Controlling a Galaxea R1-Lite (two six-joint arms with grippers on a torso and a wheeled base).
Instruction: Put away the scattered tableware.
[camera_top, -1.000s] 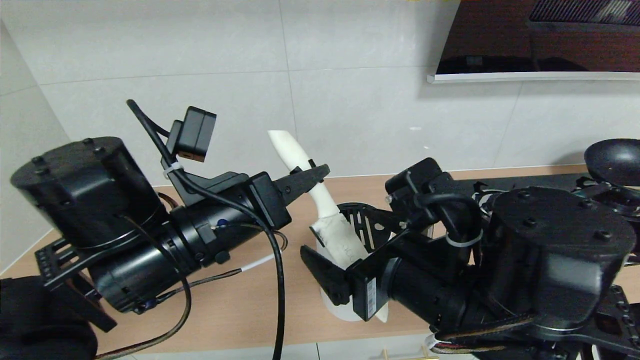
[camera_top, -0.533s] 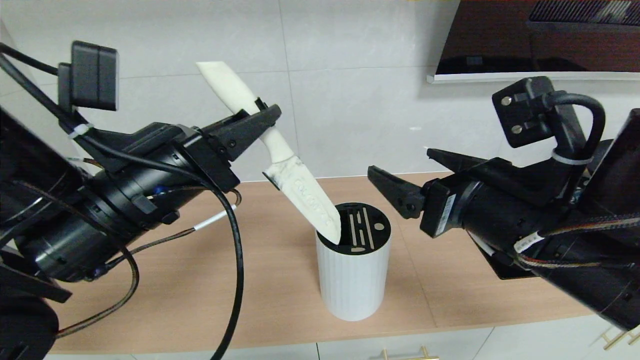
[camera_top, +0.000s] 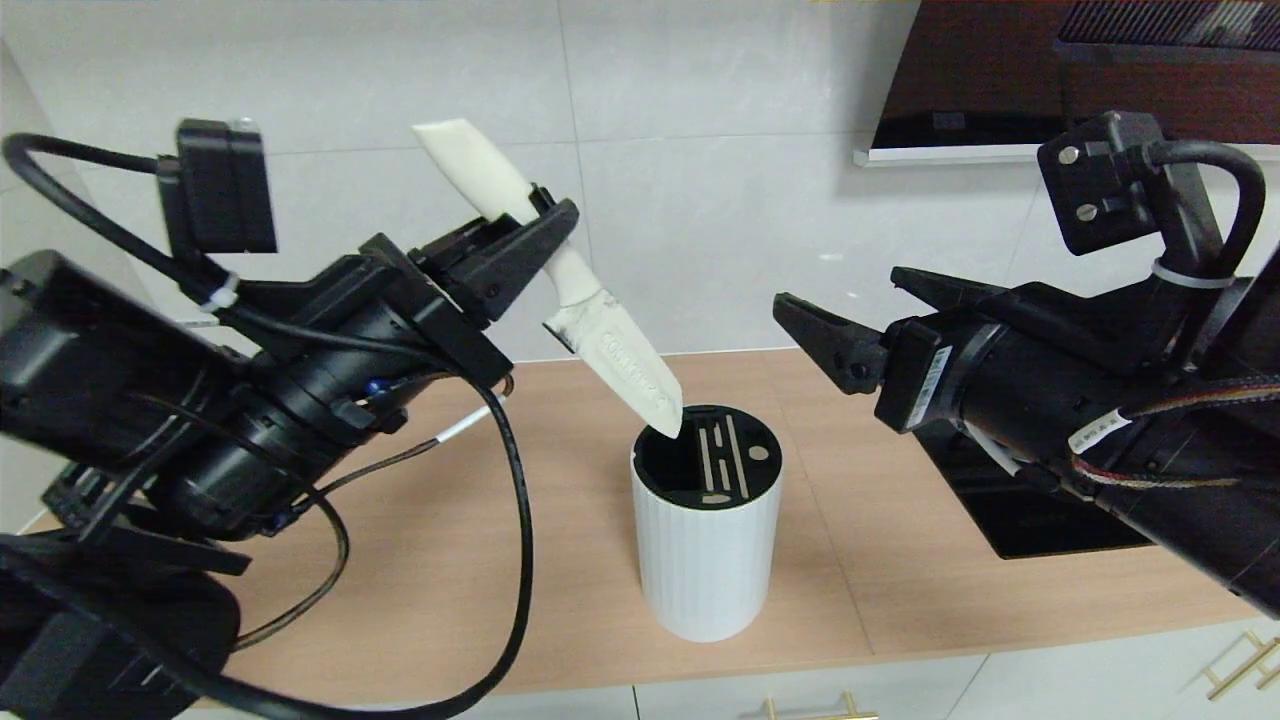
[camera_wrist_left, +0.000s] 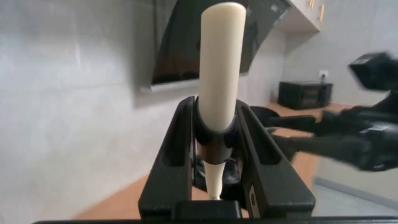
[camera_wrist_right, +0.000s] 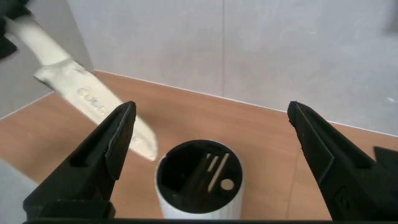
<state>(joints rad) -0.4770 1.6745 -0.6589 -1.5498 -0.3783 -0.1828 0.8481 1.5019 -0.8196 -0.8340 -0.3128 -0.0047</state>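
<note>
A white ceramic knife (camera_top: 590, 320) hangs tilted in the air, handle up and blade tip just over the rim of the white ribbed knife holder (camera_top: 708, 545) standing on the wooden counter. My left gripper (camera_top: 545, 240) is shut on the knife handle (camera_wrist_left: 219, 87). The holder's black slotted top (camera_wrist_right: 200, 175) faces up, with the knife's blade (camera_wrist_right: 99, 106) beside it. My right gripper (camera_top: 845, 325) is open in the air to the right of the holder, a little above it, with nothing between its fingers (camera_wrist_right: 115, 134).
The light wooden counter (camera_top: 480, 560) runs along a tiled wall. A black cooktop (camera_top: 1020, 510) lies in the counter to the right. A dark range hood (camera_top: 1060, 90) hangs at the upper right. Cabinet fronts with gold handles (camera_top: 1235, 665) sit below the counter edge.
Over the last second both arms rose away from the holder. The knife came up from in front of the holder; its tip now hovers at the rim. The right gripper drew back to the right.
</note>
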